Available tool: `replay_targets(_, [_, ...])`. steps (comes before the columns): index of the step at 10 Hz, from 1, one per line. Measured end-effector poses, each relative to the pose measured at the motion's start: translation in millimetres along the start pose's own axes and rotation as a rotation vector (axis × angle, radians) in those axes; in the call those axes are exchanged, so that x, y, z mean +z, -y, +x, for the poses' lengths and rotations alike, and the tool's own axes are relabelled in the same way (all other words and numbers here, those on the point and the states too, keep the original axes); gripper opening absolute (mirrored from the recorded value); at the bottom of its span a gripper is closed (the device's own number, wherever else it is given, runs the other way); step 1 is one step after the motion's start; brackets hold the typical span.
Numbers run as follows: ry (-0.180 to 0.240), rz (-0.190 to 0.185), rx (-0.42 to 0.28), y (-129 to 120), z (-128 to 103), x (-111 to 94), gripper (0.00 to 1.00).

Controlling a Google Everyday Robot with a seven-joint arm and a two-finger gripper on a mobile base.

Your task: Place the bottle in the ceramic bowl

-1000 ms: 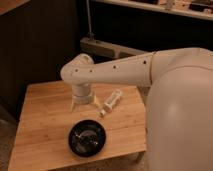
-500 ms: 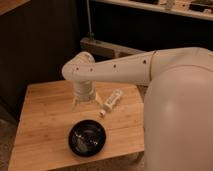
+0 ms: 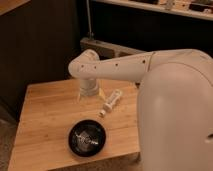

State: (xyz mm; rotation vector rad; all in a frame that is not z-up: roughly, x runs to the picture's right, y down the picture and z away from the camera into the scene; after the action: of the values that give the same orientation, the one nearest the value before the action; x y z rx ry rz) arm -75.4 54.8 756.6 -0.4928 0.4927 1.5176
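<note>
Mid-frame, the gripper (image 3: 86, 96) is hovering with jaws apart just left of the bottle (image 3: 111, 102), probably light and slippery, best pinched across its body.

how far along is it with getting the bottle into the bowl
Done: nothing yet; the bottle lies on its side on the table, outside the ceramic bowl. In hand: the gripper hangs open beside the bottle, holding nothing. Left: grasp the bottle, lift it, set it in the bowl.
</note>
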Motion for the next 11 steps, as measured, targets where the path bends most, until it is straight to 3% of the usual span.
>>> replay_targets(7, [0.018,0.009,0.188,55.3,-31.6,21.0,0.8])
replay_targets(11, [-0.002,0.023,0.306,76.0,-43.5,44.5,0.8])
